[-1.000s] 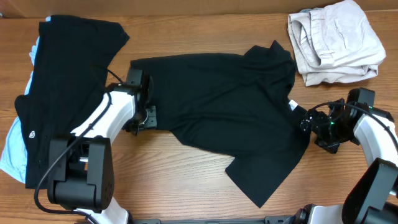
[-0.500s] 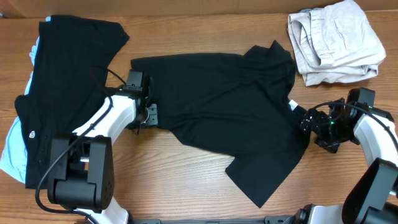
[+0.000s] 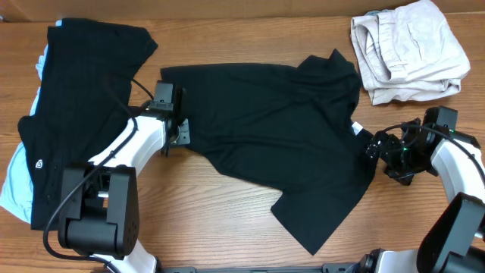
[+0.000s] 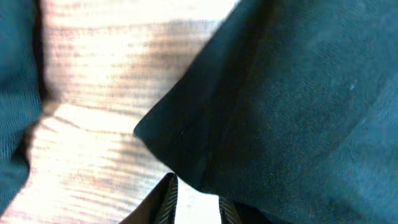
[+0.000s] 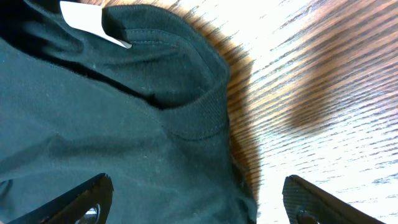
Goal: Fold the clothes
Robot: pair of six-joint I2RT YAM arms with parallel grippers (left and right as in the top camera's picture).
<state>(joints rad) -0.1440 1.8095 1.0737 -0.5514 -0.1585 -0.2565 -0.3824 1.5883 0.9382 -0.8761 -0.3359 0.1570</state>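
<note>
A black T-shirt lies spread and rumpled on the middle of the wooden table. My left gripper is at its left edge. In the left wrist view the fingers stand a narrow gap apart with bare table between them, and the shirt's corner lies just past the tips. My right gripper is wide open at the shirt's right edge. In the right wrist view it straddles the collar, one finger over cloth, one over wood. A white tag shows there.
Folded beige trousers lie at the back right. More black garments lie stacked at the left, one with a small white logo, over a pale blue one. Bare wood shows along the front edge.
My left gripper has moved a little toward the back along the shirt's left edge. The shirt's front flap has shifted slightly. The right arm has not moved.
</note>
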